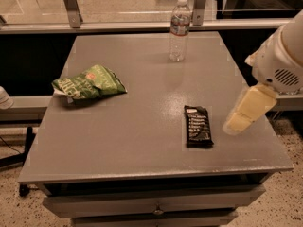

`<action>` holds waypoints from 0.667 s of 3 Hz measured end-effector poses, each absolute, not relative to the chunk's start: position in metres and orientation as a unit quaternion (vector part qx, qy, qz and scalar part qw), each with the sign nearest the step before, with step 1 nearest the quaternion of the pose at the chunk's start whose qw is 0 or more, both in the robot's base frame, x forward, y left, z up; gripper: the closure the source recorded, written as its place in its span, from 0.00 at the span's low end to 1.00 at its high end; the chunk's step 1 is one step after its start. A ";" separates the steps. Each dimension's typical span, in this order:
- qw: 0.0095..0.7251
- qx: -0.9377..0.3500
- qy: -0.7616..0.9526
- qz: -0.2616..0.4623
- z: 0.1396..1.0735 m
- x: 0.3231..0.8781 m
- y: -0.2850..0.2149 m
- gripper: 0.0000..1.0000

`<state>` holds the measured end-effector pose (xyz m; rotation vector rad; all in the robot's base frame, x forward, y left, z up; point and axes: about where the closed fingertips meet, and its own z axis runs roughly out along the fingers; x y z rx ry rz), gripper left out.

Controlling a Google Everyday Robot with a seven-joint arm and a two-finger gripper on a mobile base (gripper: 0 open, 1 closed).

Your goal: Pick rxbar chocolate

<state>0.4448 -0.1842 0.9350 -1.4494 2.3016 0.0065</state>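
The rxbar chocolate (197,126) is a small flat bar in a glossy black wrapper with white text. It lies flat on the grey table (142,141), right of centre and near the front edge. My gripper (242,117) hangs at the right side of the camera view, a pale finger below the white arm housing, just right of the bar and above the table's right edge. It holds nothing that I can see.
A green snack bag (88,82) lies at the left of the table. A clear water bottle (179,30) stands upright at the back centre. Drawers run below the table front. A glass partition with metal posts stands behind.
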 end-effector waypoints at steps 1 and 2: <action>0.221 -0.482 0.847 0.029 0.902 0.450 -0.169 0.00; 0.223 -0.453 0.862 0.048 0.867 0.453 -0.162 0.00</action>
